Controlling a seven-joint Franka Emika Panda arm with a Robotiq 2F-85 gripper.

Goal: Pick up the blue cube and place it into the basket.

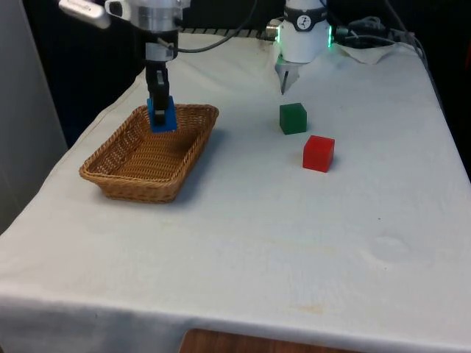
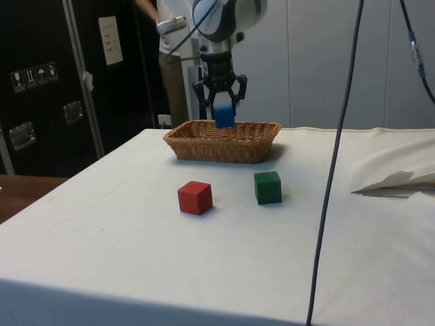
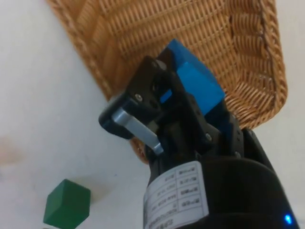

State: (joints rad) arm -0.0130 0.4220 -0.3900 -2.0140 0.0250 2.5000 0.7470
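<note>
I see the gripper [image 1: 161, 112] clamped on the blue cube [image 1: 163, 116], holding it between its two black fingers over the far end of the wicker basket [image 1: 125, 184]. In the side view the gripper [image 2: 222, 110] hangs straight down and the blue cube [image 2: 224, 116] sits level with the rim of the wicker basket [image 2: 204, 151]; the cube is clear of the basket floor. From the wrist view the blue cube [image 3: 198, 86] shows pinched against one finger, with the woven basket [image 3: 143, 28] wall beneath it.

The green cube [image 1: 293, 118] rests on the white cloth [image 1: 257, 243] towards the front view's right of the basket, well apart from it. The red cube [image 1: 319, 153] lies just beside the green one, nearer the front camera. A person [image 2: 170, 61] stands behind the table in the side view.
</note>
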